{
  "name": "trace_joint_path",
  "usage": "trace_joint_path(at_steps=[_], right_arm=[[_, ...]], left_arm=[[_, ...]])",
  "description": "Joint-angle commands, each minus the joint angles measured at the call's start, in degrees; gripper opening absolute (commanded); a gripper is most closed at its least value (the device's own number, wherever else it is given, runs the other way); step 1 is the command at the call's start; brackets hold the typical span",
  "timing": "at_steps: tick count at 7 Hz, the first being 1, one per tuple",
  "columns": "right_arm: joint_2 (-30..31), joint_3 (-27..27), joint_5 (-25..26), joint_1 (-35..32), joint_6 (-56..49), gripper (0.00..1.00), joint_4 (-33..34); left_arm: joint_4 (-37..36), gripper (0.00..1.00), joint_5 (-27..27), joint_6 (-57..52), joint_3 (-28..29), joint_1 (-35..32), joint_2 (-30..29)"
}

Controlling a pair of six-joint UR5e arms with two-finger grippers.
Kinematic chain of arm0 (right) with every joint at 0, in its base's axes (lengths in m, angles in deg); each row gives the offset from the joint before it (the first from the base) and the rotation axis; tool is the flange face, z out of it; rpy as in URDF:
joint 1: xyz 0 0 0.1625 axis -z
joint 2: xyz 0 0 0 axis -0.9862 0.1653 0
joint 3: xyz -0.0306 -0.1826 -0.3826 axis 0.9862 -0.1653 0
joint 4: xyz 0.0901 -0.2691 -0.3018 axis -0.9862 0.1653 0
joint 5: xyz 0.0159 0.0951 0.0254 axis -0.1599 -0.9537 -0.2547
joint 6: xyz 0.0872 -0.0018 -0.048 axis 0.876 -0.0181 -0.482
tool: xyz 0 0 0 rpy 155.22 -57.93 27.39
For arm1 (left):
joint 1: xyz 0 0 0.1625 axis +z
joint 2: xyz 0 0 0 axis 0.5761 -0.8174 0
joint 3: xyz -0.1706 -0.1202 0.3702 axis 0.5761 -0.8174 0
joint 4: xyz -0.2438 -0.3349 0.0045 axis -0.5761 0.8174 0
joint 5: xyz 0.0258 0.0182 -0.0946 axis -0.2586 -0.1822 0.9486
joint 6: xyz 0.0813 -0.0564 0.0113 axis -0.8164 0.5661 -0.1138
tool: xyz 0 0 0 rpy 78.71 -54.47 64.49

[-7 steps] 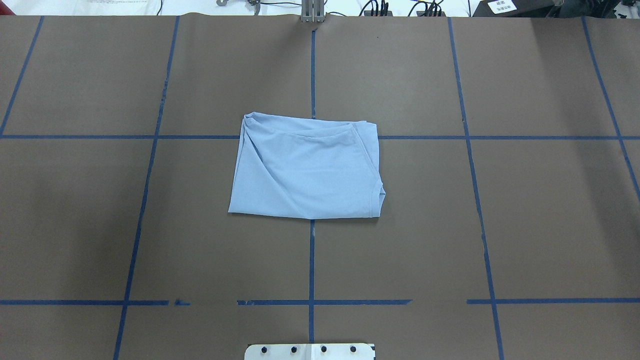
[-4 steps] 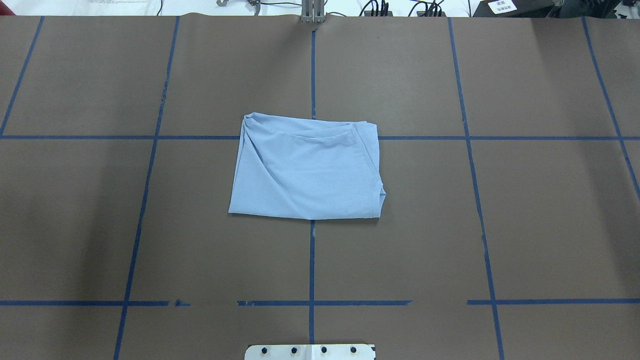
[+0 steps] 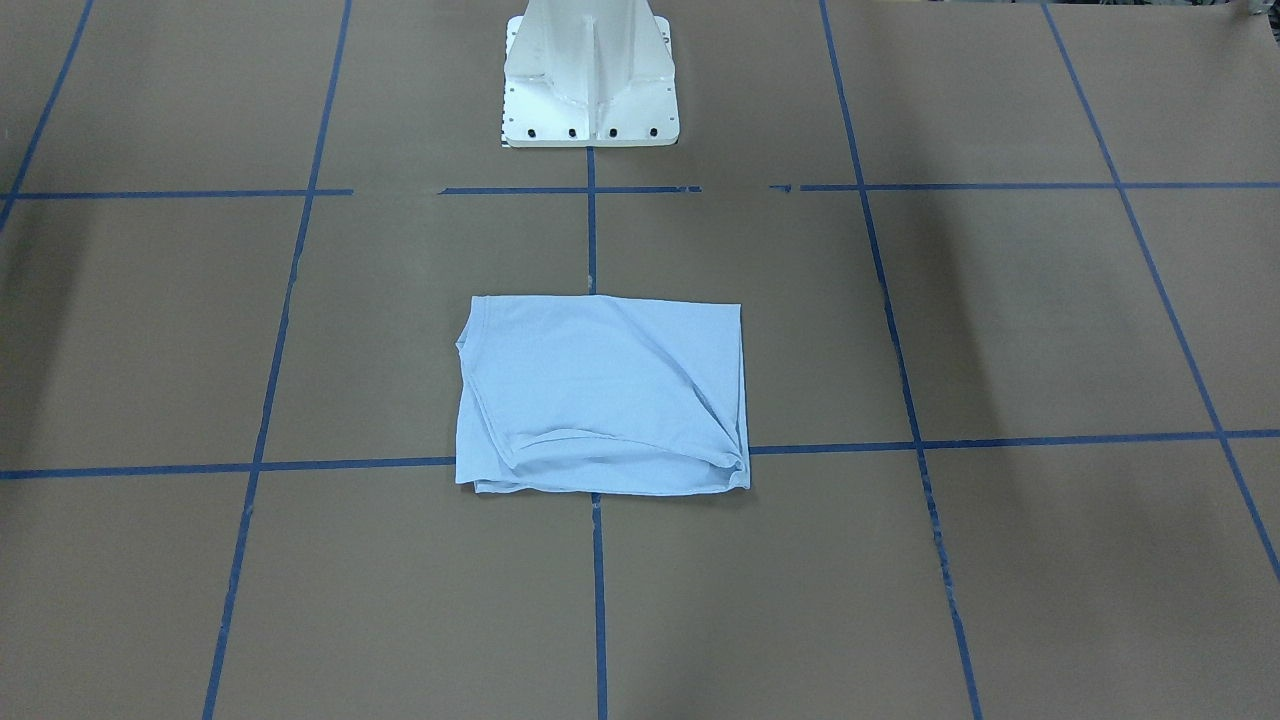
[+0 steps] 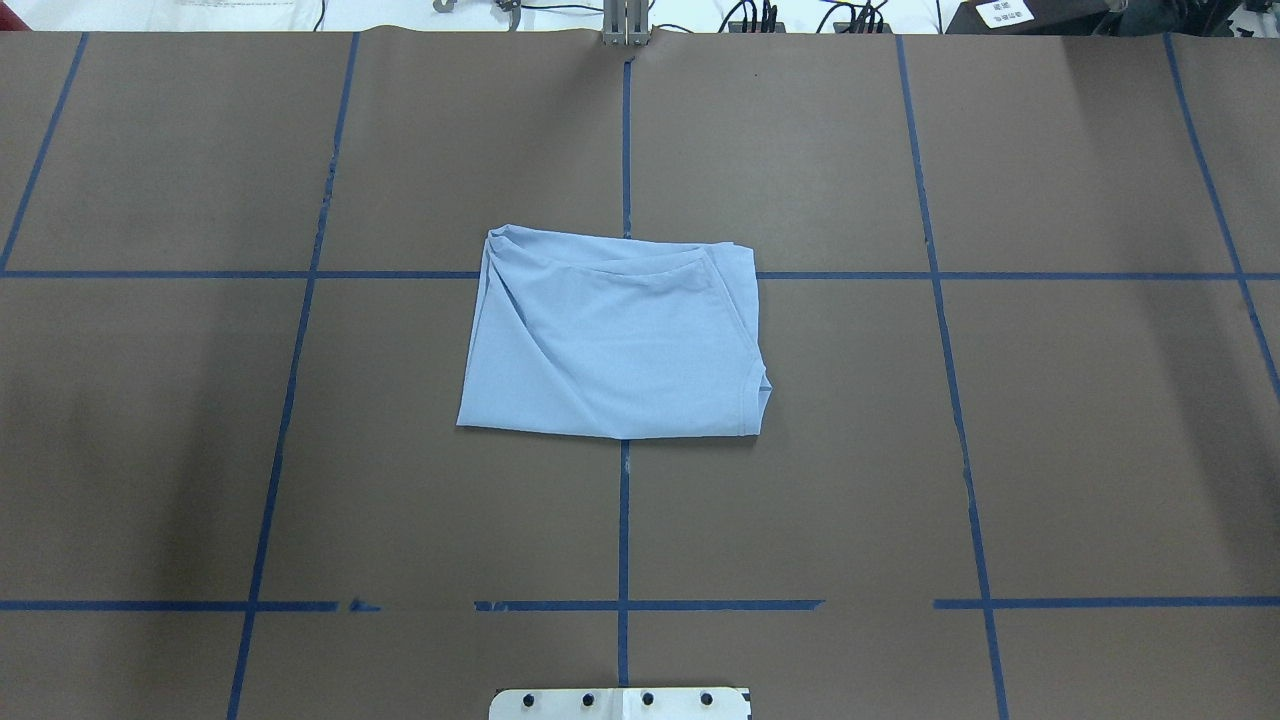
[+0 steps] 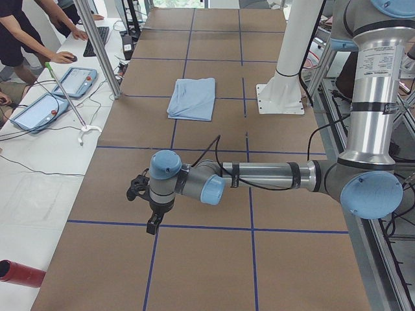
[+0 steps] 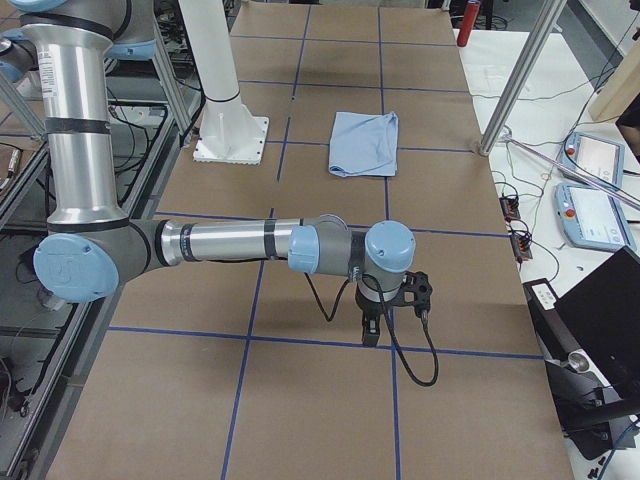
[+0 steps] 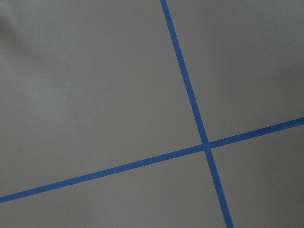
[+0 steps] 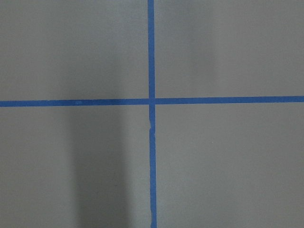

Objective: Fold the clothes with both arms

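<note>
Left arm (image 5: pixel 259 175): stretched low across the lower middle of the left-side view.
Left gripper (image 5: pixel 153 227): points down above a blue tape line (image 5: pixel 214 227); whether its fingers are apart or together cannot be told.
T-shirt (image 4: pixel 610 340): pale blue, folded into a rough rectangle, flat at the centre of the overhead frame over a tape crossing, well apart from both grippers.
Right gripper (image 6: pixel 370 335): lower centre of the right-side view, pointing down at the brown table (image 4: pixel 1050 450); fingers too small to tell.

Brown-covered table (image 4: pixel 900 450) gridded with blue tape (image 4: pixel 623 520), folded light-blue T-shirt (image 4: pixel 610 335) at centre, white pedestal base (image 3: pixel 590 75).
</note>
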Motion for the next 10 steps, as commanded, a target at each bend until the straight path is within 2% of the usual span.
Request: trace_joint_path(at_steps=[1,3,5,10], right_arm=[[0.0,-0.3,0.1,2.5,0.4,1.0,-1.3],[0.0,-0.4,-0.1,3.2,0.5,1.0,-2.5],[0.0,-0.3,-0.4,3.2,0.6,1.0,-2.5],[0.1,-0.4,-0.4,3.1,0.5,1.0,-2.5]], left_arm=[[-3.2,1.0,2.5,0.1,-0.3,0.4,0.2],[-6.6,1.0,3.8,-0.2,-0.6,0.3,0.1],[-12.1,1.0,4.0,-0.8,-3.8,0.0,0.3],[-12.6,1.0,4.0,-0.8,-3.8,0.1,0.4]])
